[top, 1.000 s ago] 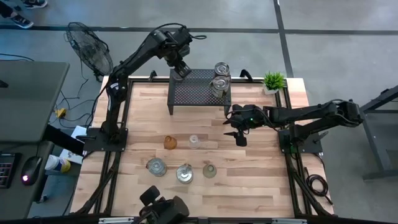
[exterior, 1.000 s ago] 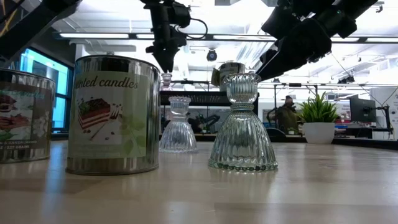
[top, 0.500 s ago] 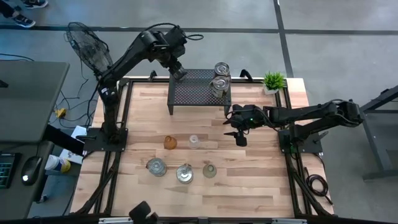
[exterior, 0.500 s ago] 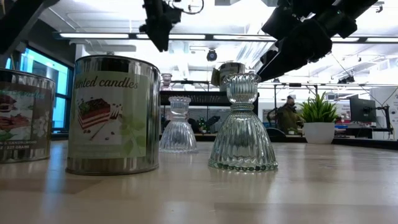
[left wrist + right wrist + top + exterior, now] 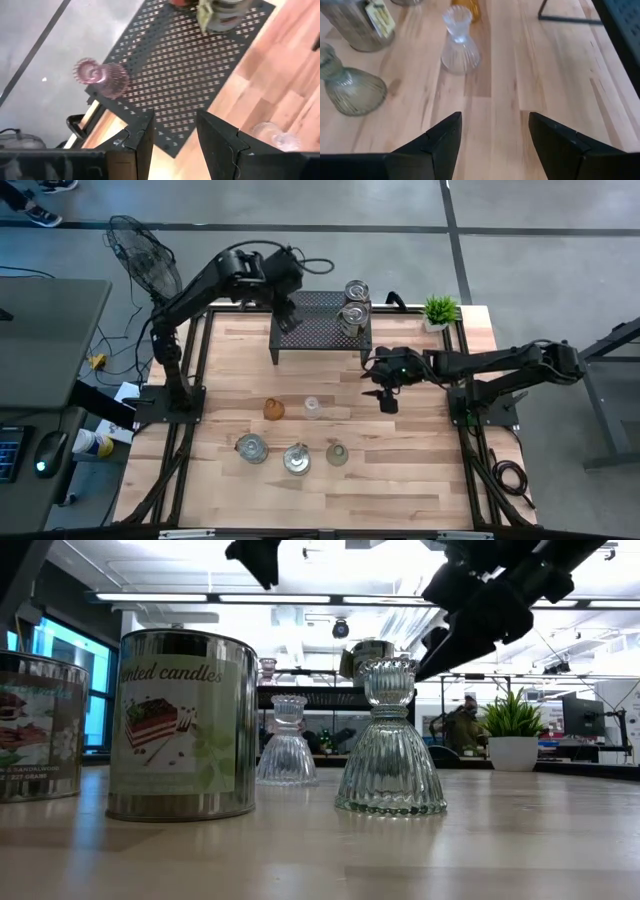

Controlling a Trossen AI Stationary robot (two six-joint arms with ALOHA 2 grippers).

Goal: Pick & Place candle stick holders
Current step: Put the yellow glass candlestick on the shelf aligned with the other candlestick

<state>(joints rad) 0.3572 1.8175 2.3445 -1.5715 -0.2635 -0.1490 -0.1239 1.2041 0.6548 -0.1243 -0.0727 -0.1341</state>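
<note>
Since the earlier frame, the left gripper (image 5: 289, 313) had been drawn back and raised from the pink candle holder (image 5: 101, 78), which was left standing at a corner of the black perforated rack (image 5: 322, 320). Its fingers (image 5: 142, 135) were seen parted and empty. The right gripper (image 5: 387, 401) was held spread above the table (image 5: 420, 470), near the clear holder (image 5: 458, 42).

I've pulled the left gripper (image 5: 287, 315) up off the pink holder (image 5: 100, 79), drifting toward six o'clock over the rack (image 5: 320, 320).
</note>
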